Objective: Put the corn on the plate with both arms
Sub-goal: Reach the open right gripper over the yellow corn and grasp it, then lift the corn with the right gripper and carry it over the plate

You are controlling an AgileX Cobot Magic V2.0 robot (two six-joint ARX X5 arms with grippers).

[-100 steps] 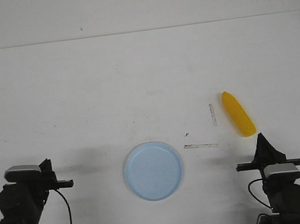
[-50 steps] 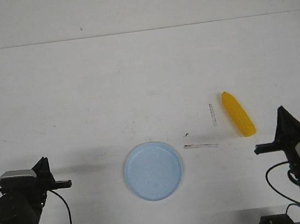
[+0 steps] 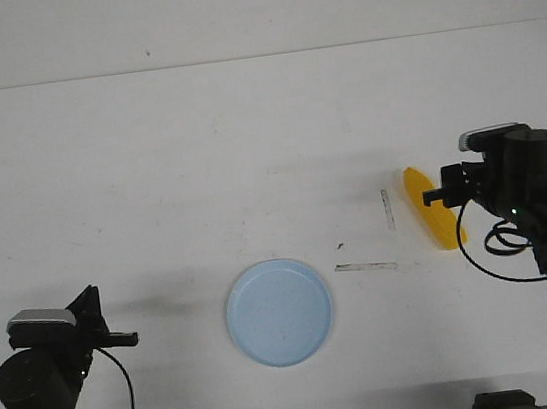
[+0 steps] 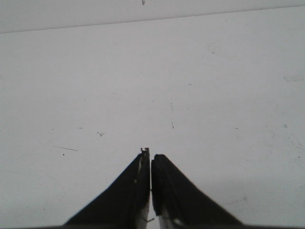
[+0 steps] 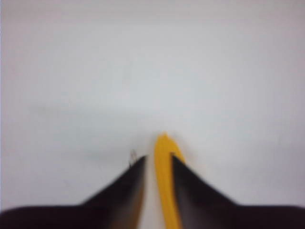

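Observation:
The yellow corn (image 3: 417, 192) lies on the white table, right of the middle, pointing away from me. My right gripper (image 3: 433, 200) hangs over the cob's middle and hides part of it. In the blurred right wrist view the corn (image 5: 163, 181) shows through the narrow gap of the right gripper (image 5: 157, 160), close against one finger; the jaws stand slightly open. The pale blue plate (image 3: 280, 313) sits bare near the front centre. My left gripper (image 3: 125, 336) stays at the front left, far from both, and the left wrist view shows it (image 4: 150, 155) shut over bare table.
Two pale tape-like strips (image 3: 367, 267) (image 3: 388, 210) lie flat between plate and corn. The table's far edge (image 3: 254, 57) runs across the back. The right arm's cable (image 3: 492, 256) hangs beside the corn.
My right arm has lifted from the front right corner and reached forward over the corn. The left arm has only shifted slightly. Corn and plate lie where they were.

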